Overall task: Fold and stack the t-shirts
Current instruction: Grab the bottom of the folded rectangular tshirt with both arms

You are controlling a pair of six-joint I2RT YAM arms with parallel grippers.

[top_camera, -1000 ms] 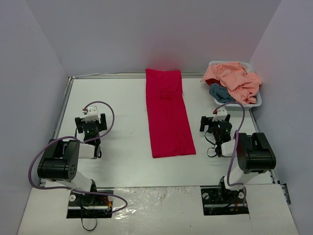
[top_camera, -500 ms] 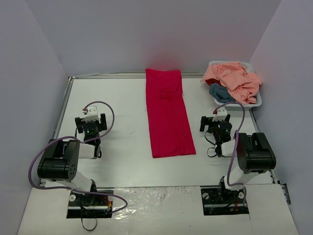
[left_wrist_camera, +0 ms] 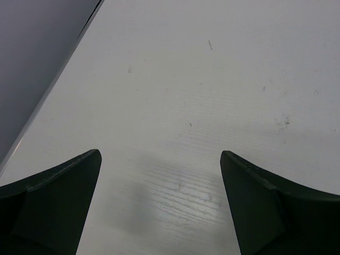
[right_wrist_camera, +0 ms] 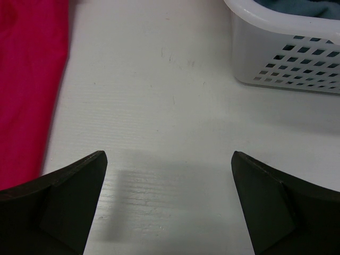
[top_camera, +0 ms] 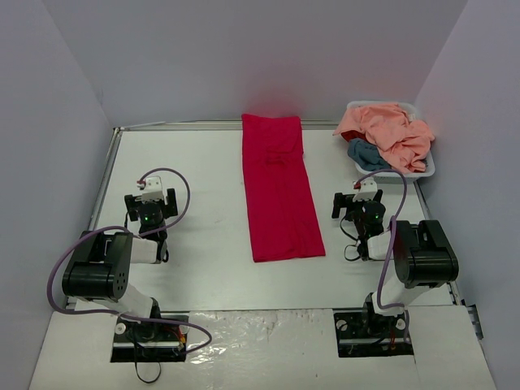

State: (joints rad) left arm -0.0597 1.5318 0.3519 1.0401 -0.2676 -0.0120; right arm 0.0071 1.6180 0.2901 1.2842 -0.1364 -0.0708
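Observation:
A crimson-red t-shirt (top_camera: 279,185) lies in a long narrow strip down the middle of the white table; its right edge shows in the right wrist view (right_wrist_camera: 26,79). A peach-pink t-shirt (top_camera: 390,134) and a teal-blue one (top_camera: 363,153) are heaped in the white basket (top_camera: 426,171) at the back right. My left gripper (top_camera: 149,197) rests open over bare table well left of the red shirt, with nothing between its fingers (left_wrist_camera: 53,202). To the right of the shirt and in front of the basket, my right gripper (top_camera: 363,197) stands open and empty.
Grey walls close the table on the left, back and right. The basket's perforated side (right_wrist_camera: 287,58) stands just ahead and right of my right gripper. A dark strip runs along the table's left edge (left_wrist_camera: 58,69).

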